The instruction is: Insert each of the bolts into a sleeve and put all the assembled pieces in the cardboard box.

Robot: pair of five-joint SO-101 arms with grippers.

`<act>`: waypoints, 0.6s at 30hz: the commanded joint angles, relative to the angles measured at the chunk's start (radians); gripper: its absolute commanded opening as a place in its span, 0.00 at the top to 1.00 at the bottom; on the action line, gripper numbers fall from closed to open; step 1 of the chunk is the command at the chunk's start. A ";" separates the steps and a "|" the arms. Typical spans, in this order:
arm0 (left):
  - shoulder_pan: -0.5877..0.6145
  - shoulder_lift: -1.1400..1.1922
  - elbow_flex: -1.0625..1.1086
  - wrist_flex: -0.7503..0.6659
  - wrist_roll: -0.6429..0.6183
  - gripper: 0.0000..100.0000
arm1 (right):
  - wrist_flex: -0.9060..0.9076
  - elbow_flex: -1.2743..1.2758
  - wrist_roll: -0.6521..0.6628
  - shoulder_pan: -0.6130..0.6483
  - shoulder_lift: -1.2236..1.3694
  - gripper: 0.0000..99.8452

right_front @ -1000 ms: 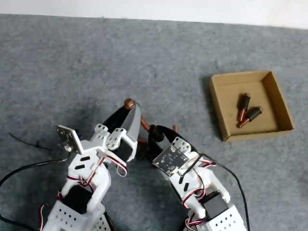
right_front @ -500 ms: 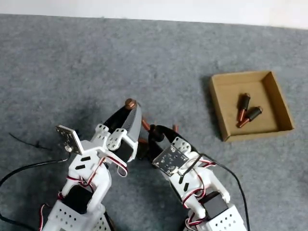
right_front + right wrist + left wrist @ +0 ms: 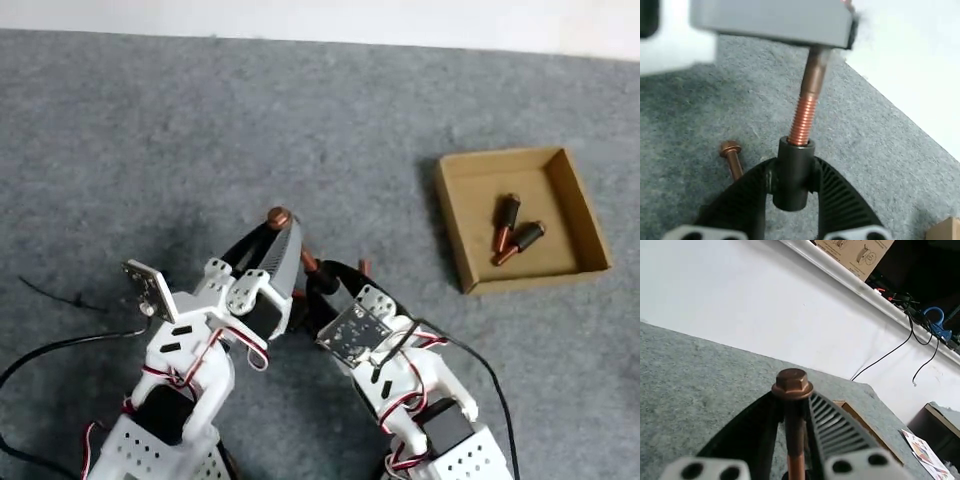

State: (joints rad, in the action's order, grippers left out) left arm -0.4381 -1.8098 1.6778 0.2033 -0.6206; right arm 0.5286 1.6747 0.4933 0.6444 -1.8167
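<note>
The left wrist view shows the left fingers (image 3: 832,426), one smooth black and one ribbed grey plastic, clamped on the shank of a copper-coloured hex-head bolt (image 3: 792,385) held head-up. The right wrist view shows what that view hides: the bolt's threaded end meets the mouth of a matte black cylindrical sleeve (image 3: 792,175), which the right fingers (image 3: 840,196) grip. Beside them a second loose copper bolt (image 3: 731,157) lies on the table.

From the high view, both sets of fingers meet over the fuzzy grey felt-covered table (image 3: 200,120). The shallow open cardboard box (image 3: 450,215) sits at 3 o'clock from them, well apart, with two assembled bolt-and-sleeve pieces (image 3: 505,222) inside.

Behind the table, a brown carton (image 3: 855,250) bears line drawings, its print too small to read.
</note>
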 commanded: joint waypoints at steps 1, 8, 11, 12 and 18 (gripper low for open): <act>-0.018 -0.010 0.016 -0.037 -0.003 0.99 | -0.038 0.094 -0.009 0.008 -0.021 0.99; -0.019 -0.008 0.016 -0.051 -0.003 0.99 | -0.039 0.094 -0.040 0.008 -0.021 0.99; -0.021 -0.007 0.016 -0.009 -0.003 0.99 | -0.038 0.094 -0.038 0.007 -0.021 1.00; -0.028 -0.007 0.016 0.026 -0.003 0.99 | -0.038 0.094 -0.038 0.007 -0.021 1.00; -0.102 -0.008 0.016 0.141 0.003 0.99 | -0.038 0.091 -0.040 -0.004 -0.021 1.00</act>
State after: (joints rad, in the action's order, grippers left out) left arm -0.5040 -1.8098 1.6778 0.3276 -0.6222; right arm 0.5286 1.6747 0.4626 0.6444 -1.8182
